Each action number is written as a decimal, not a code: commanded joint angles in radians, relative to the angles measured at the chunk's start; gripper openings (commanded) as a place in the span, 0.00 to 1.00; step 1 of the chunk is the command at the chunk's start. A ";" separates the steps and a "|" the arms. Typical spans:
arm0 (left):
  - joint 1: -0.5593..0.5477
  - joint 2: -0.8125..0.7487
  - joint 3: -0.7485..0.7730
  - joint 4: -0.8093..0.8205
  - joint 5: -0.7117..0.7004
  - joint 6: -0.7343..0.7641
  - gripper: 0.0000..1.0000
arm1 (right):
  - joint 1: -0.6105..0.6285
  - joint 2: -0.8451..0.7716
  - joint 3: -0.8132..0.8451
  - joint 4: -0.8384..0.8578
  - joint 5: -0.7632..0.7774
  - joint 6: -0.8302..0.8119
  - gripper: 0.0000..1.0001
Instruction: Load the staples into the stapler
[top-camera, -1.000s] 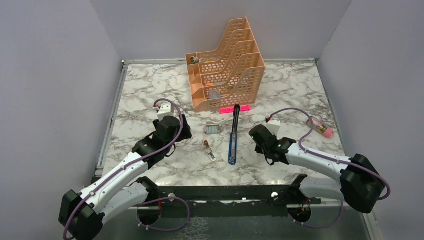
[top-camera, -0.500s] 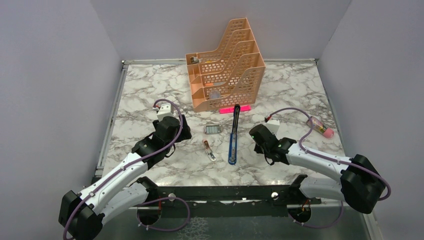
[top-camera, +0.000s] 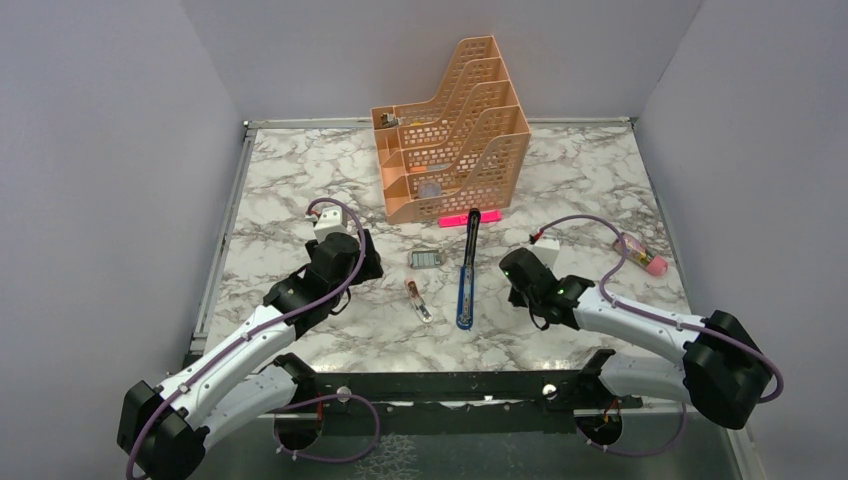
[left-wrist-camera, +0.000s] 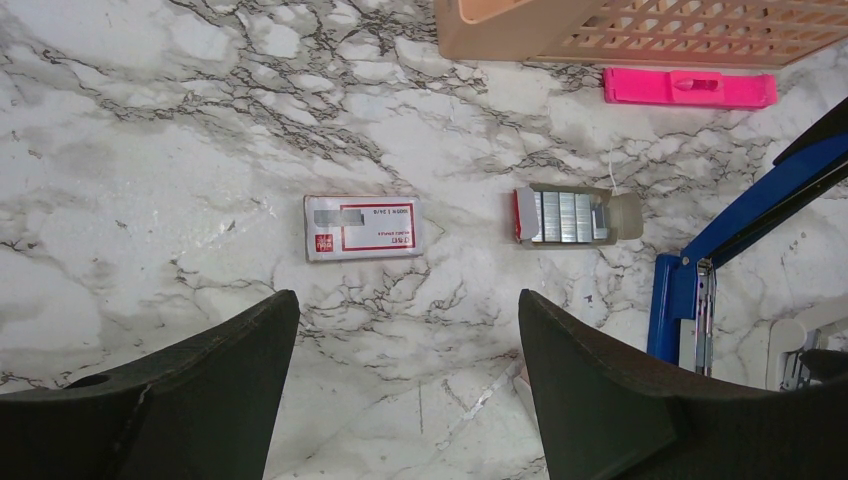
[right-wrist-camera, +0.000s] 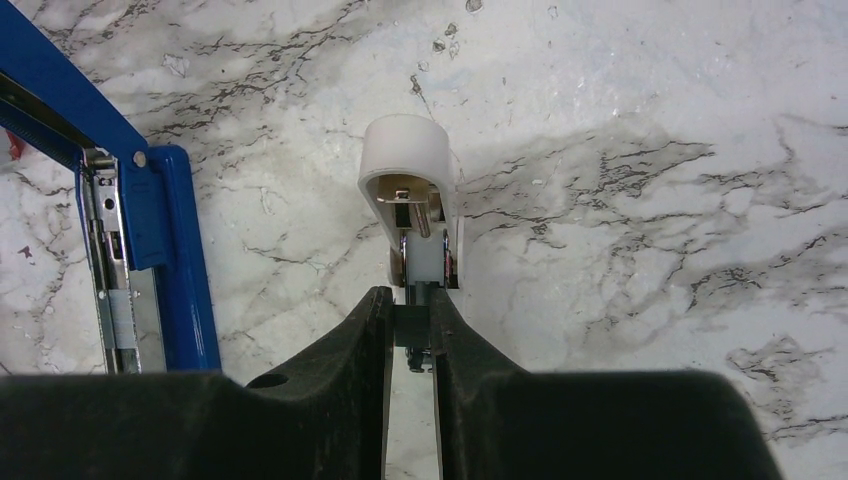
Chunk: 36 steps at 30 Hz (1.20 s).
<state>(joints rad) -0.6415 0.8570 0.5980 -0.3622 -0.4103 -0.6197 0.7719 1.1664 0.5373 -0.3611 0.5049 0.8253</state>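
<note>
- Two tools hover low over the marble desk (top-camera: 300, 180). The left tool (left-wrist-camera: 405, 300) has its fingers wide apart and grips nothing. The right tool (right-wrist-camera: 410, 295) is pinched together on the thin end of a small white stapler.
- Ahead of the left tool lies the white staple box (left-wrist-camera: 362, 228), red label up. Its grey-blue tray of staples (left-wrist-camera: 570, 215) sits apart from it, between the box and the blue stapler (top-camera: 464, 290).
- That blue stapler lies hinged open near the desk's middle with its metal channel bared, close to the right tool on its left side.
- Picking up staples looks to me like the step in hand. I'd bring the left tool straight down over the tray, with its fingers across the short side of one strip. It should close gently so the strip doesn't crumble, then lift it level.
- After that the strip wants lining up lengthwise with the channel before it is let go.
</note>
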 joint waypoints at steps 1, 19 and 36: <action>0.005 0.002 0.019 -0.003 0.007 0.006 0.82 | -0.003 -0.030 0.006 -0.012 0.047 -0.020 0.23; 0.005 0.011 0.023 -0.001 0.008 0.009 0.82 | -0.004 0.028 0.002 -0.003 0.031 -0.023 0.23; 0.005 0.008 0.019 -0.001 0.008 0.008 0.82 | -0.014 -0.006 0.009 -0.021 0.043 -0.033 0.23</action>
<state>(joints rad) -0.6415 0.8680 0.5980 -0.3626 -0.4099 -0.6197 0.7685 1.1820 0.5373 -0.3626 0.5117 0.8028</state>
